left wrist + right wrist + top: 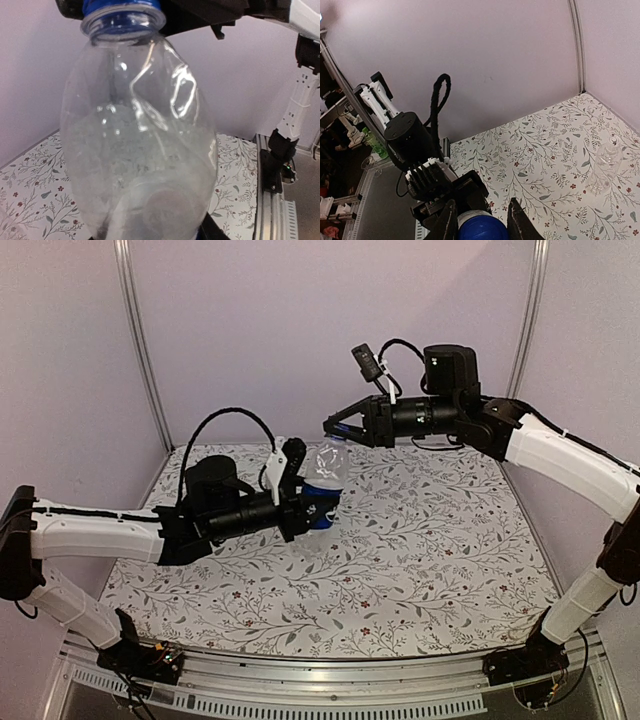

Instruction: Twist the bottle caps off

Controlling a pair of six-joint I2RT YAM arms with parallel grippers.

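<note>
A clear bottle with a blue label (326, 485) is held above the table with my left gripper (306, 504) shut round its lower body. In the left wrist view this dented bottle (137, 140) fills the frame, its blue neck (122, 17) at the top. My right gripper (336, 428) reaches in from the right at the bottle's top. In the right wrist view its fingers (447, 222) are shut on either side of the bright blue cap (481, 227). A plain unlabelled bottle (605, 167) lies on its side on the table, a pale cap (614, 142) at one end.
The floral tablecloth (430, 550) covers the table, with purple walls behind and at both sides. A metal rail (330, 665) runs along the near edge, between the arm bases. My left arm's black cable (225, 420) loops above its wrist.
</note>
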